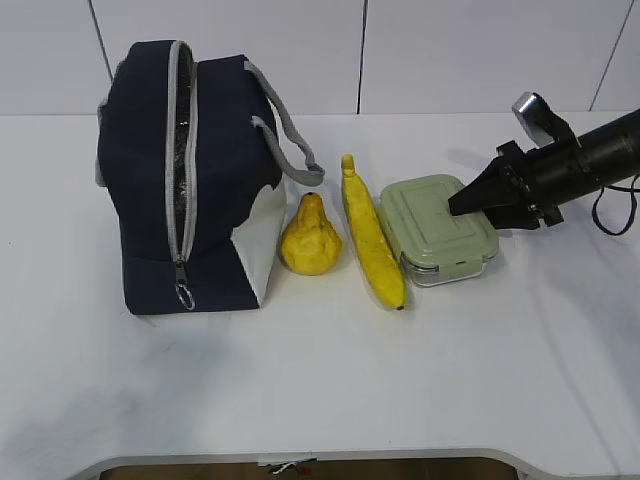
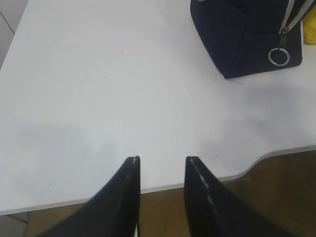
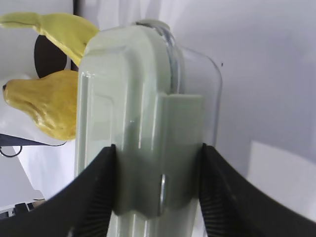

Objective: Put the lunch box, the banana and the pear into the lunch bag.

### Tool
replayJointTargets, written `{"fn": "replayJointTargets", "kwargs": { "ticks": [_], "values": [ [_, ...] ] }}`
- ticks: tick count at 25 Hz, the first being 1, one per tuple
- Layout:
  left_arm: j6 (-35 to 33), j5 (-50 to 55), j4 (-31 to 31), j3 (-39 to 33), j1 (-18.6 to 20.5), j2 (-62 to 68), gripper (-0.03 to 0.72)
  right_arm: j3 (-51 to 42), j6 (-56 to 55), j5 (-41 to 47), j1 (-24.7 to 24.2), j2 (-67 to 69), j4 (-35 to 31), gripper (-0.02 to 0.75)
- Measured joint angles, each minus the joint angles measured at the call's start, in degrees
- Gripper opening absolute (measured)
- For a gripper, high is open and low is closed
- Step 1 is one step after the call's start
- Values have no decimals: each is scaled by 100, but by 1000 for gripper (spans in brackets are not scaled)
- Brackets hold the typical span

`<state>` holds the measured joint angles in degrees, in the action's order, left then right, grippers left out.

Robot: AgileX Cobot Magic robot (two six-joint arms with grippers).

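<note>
The lunch box (image 1: 430,222), clear with a sage-green lid, rests on the table right of the banana (image 1: 370,240) and the pear (image 1: 310,238). My right gripper (image 1: 464,204) reaches in from the right and grips the box's right end. In the right wrist view its fingers (image 3: 101,173) press both sides of the lid's latch tab on the lunch box (image 3: 128,89), with the pear (image 3: 47,106) and banana (image 3: 59,27) beyond. The navy lunch bag (image 1: 150,180) stands at the left, its zipper open. My left gripper (image 2: 163,160) hangs open and empty over the table's front edge.
The bag's ring pull (image 2: 277,56) hangs at its lower front corner. Grey webbing handles (image 1: 290,140) droop toward the pear. The table's front edge (image 2: 197,181) runs under my left fingers. A dark cable (image 1: 612,205) trails behind my right arm.
</note>
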<state>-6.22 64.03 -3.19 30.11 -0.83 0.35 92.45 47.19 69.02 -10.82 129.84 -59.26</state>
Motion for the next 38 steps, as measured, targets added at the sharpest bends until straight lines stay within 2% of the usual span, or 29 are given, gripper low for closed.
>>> {"fn": "replayJointTargets", "kwargs": {
  "ticks": [20, 25, 32, 38],
  "values": [
    [0, 0, 0, 0, 0, 0, 240, -20, -1326, -146, 11, -533, 489, 382],
    [0, 0, -239, 0, 0, 0, 240, -32, -1647, -146, 11, -737, 485, 382],
    [0, -139, -737, 43, 0, 322, 240, -42, -1882, -146, 11, -1134, -115, 381],
    [0, -772, -1166, 567, 0, 1262, 269, -42, -1940, -125, 23, -1392, -692, 381]
  ]
}}
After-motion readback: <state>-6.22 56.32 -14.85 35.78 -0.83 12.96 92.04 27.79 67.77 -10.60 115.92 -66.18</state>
